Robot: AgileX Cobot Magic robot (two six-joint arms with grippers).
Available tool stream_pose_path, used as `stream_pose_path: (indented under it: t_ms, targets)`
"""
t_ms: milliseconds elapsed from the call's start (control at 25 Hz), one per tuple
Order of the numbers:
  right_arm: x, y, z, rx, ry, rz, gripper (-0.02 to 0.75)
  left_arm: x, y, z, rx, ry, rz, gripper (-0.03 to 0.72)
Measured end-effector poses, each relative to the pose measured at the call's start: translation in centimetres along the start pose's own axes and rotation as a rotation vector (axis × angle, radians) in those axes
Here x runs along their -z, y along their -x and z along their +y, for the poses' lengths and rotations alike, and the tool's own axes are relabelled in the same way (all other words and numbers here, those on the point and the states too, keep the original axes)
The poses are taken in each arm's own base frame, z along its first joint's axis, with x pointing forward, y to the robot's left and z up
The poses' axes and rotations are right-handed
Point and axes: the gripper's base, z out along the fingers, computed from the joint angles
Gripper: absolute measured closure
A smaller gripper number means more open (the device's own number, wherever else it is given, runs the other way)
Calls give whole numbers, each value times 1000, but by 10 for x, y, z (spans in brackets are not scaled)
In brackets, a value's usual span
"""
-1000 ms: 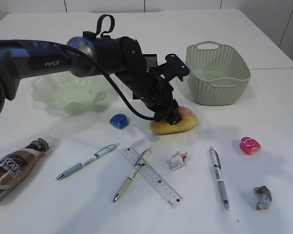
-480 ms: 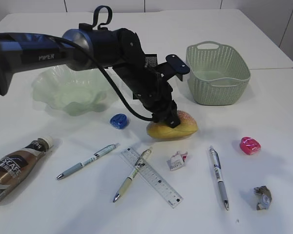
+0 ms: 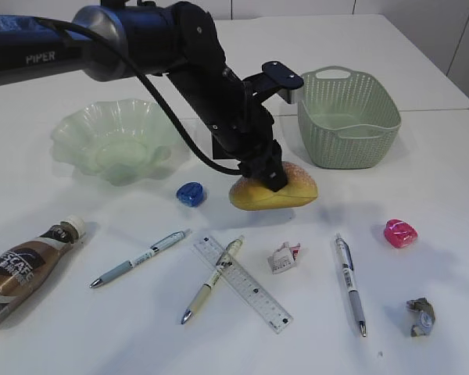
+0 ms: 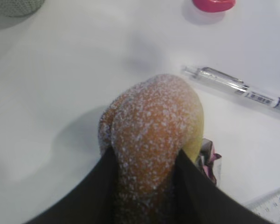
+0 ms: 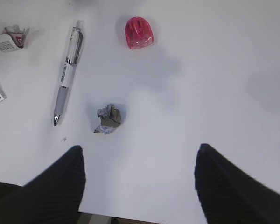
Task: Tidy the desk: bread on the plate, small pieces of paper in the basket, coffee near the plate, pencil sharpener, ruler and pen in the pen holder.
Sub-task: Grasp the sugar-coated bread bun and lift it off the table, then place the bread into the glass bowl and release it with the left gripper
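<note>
L gripper (image 3: 270, 173) clamped on sugar-dusted bread (image 3: 275, 193), fingers (image 4: 100, 186) each side of loaf; bread just lifted off table, tilted. Landmark = bread: green plate (image 3: 109, 141) well to left, basket (image 3: 349, 117) behind-right, blue sharpener (image 3: 191, 193) just left, ruler (image 3: 242, 283) in front. R gripper (image 5: 139, 179) spread wide, holding nothing, above crumpled paper (image 5: 108, 119).

1. The left gripper's (image 3: 270, 173) fingertips are hidden against the bread (image 3: 285, 191) in the exterior view.
2. In the left wrist view, the near end of the bread is covered by the two dark fingers (image 4: 98, 196).
3. Right of the bread there, a ruler (image 4: 273, 205) is cut off at the frame corner, and a paper scrap (image 4: 209, 158) is half hidden.
4. Above the bread, a pink sharpener (image 4: 213, 3) is cropped.
</note>
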Motion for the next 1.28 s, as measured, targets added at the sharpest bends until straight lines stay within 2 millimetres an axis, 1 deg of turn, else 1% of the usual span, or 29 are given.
stream_pose_path:
  t_ms: [160, 320, 520, 760, 1040, 1120, 1280]
  targets:
    - [0, 0, 0, 0, 1, 4, 172, 16, 3, -5, -20, -4, 15, 477]
    - [0, -1, 0, -2, 2, 12, 172, 37, 9, -7, -18, 39, 9, 477]
    - [0, -2, 0, -10, 3, 23, 172, 64, 14, -7, 49, 132, 11, 477]
    - [0, -5, 1, -15, 7, 50, 172, 89, 13, -3, 155, 271, 42, 477]
    - [0, -5, 1, -17, 7, 50, 172, 110, 8, 7, 318, 427, 51, 477]
    - [0, -5, 1, -19, 7, 51, 172, 120, 6, 12, 372, 448, 33, 477]
    - [0, -5, 1, -19, 7, 51, 172, 143, -5, 29, 460, 488, 5, 477]
